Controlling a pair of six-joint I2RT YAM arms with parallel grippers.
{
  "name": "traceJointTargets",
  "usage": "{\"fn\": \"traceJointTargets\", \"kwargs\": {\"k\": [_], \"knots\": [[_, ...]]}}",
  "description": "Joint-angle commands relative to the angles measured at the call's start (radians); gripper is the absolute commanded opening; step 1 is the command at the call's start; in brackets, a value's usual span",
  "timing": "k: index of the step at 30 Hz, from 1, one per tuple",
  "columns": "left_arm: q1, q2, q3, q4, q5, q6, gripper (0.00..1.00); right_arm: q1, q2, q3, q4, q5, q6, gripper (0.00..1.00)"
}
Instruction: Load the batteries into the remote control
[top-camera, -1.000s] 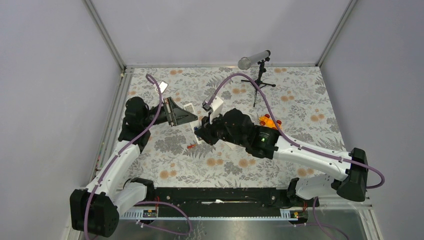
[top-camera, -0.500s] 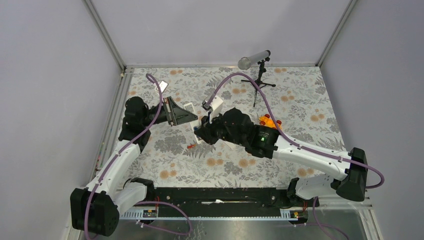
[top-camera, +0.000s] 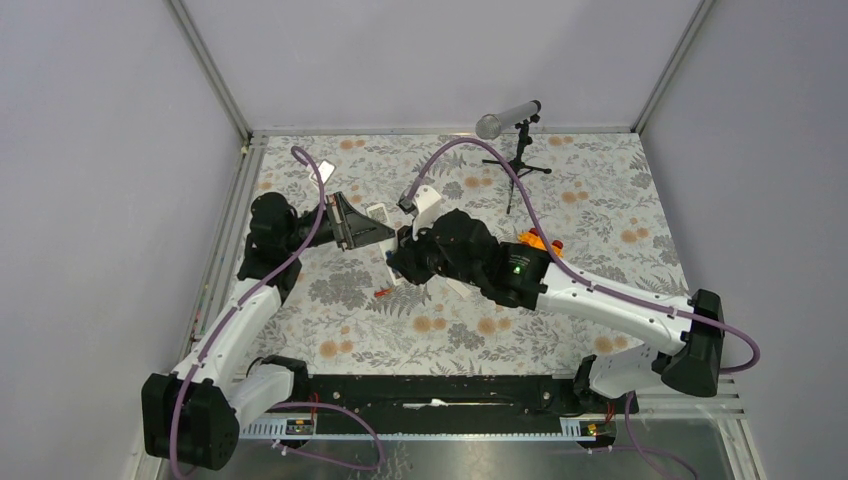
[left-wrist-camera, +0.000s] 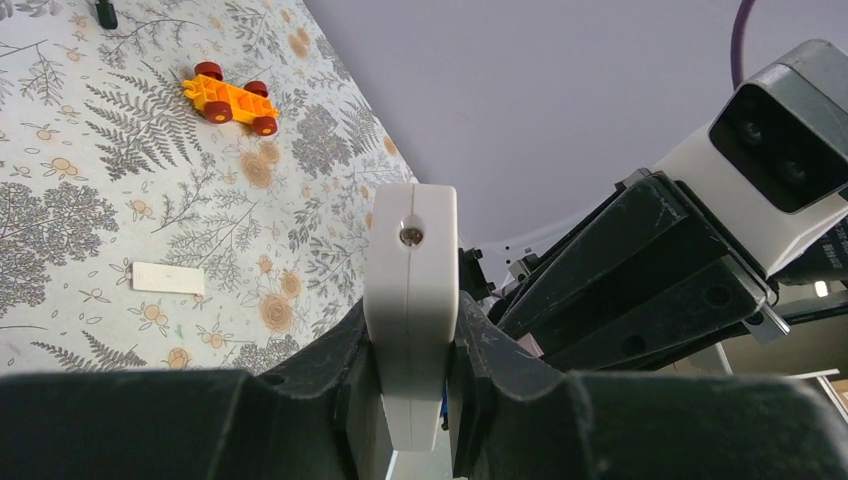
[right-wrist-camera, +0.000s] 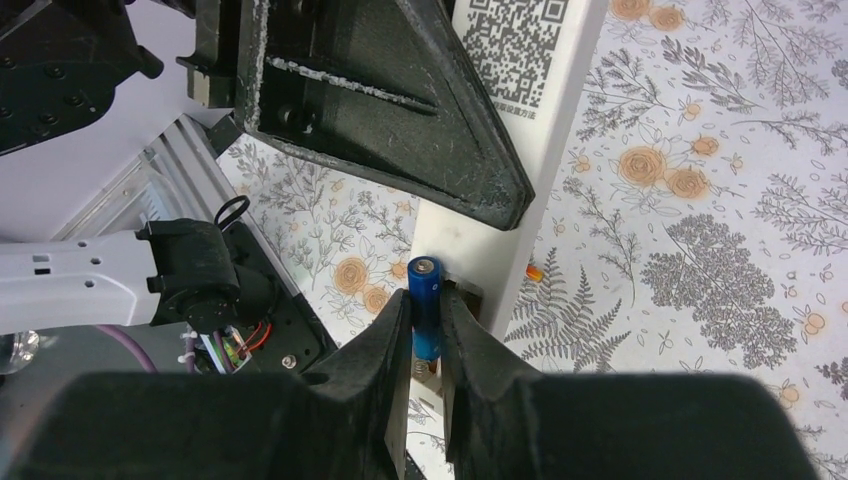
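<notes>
My left gripper (top-camera: 372, 233) is shut on the white remote control (top-camera: 379, 213) and holds it on edge above the table; it grips the remote's broad faces in the left wrist view (left-wrist-camera: 410, 260). The remote's back, with a QR label (right-wrist-camera: 520, 40), faces my right gripper (right-wrist-camera: 427, 312). That gripper is shut on the blue battery (right-wrist-camera: 423, 278), held against the open compartment at the remote's lower end, a spring just below it. The red battery (top-camera: 382, 292) lies on the table beneath, and also shows in the right wrist view (right-wrist-camera: 535, 272).
A small white cover piece (left-wrist-camera: 167, 278) lies flat on the floral mat. The orange toy car (top-camera: 535, 240) sits behind my right arm. A microphone on a black stand (top-camera: 515, 130) is at the back. Metal rails edge the table.
My right arm has shifted left and back, bringing the blue battery closer against the remote. The left arm and remote have barely moved. The red battery lies where it was.
</notes>
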Motion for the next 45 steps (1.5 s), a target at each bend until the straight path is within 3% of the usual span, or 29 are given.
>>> {"fn": "traceJointTargets", "kwargs": {"k": [1, 9, 23, 25, 28, 31, 45], "knots": [[-0.006, -0.005, 0.060, 0.085, -0.007, -0.022, 0.00, 0.000, 0.046, 0.054, -0.072, 0.042, 0.043, 0.19], [-0.006, 0.028, 0.077, 0.143, 0.027, -0.082, 0.00, -0.007, 0.017, 0.000, 0.003, 0.015, 0.035, 0.29], [-0.006, 0.048, 0.082, 0.131, 0.039, -0.076, 0.00, -0.015, 0.000, -0.005, 0.040, 0.097, 0.029, 0.29], [-0.006, 0.053, 0.084, 0.112, 0.038, -0.063, 0.00, -0.017, -0.004, 0.000, 0.040, 0.093, 0.028, 0.27], [-0.006, 0.061, 0.083, 0.101, 0.039, -0.055, 0.00, -0.021, -0.004, 0.002, 0.039, 0.087, 0.035, 0.12], [-0.006, 0.067, 0.085, 0.101, 0.041, -0.057, 0.00, -0.023, -0.001, 0.007, 0.045, 0.103, 0.040, 0.06], [-0.006, 0.083, 0.080, 0.147, 0.047, -0.148, 0.00, -0.023, -0.052, -0.050, 0.237, 0.196, 0.012, 0.06]]}}
